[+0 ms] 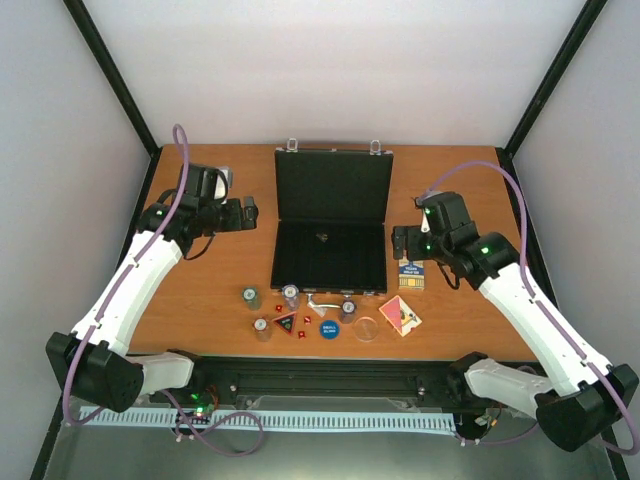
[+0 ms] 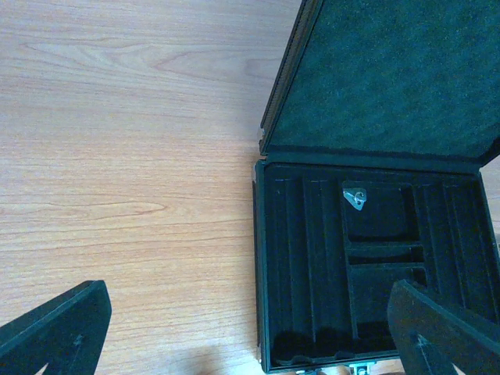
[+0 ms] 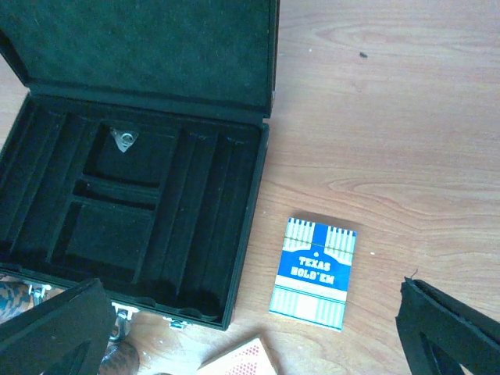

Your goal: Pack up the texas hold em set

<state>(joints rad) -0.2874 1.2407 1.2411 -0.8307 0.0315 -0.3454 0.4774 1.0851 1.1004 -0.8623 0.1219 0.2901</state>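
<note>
The right tool (image 3: 250, 332) hangs spread and empty over the blue card deck (image 3: 314, 273), which lies flat on the desk (image 3: 406, 117) just beside the open black case (image 3: 248, 234). The left tool (image 2: 250, 336), also released, hovers at the case's other side. Chip stacks (image 1: 251, 297) and the blue button (image 1: 329, 328) lie by its near edge. Packing looks unstarted. The next move is probably to lower and pinch the deck's long edges.

One case (image 1: 331, 185); two card decks (image 1: 412, 275); four chip stacks (image 1: 250, 297); one blue button (image 1: 328, 328); red dice (image 1: 303, 320) too small to count.
</note>
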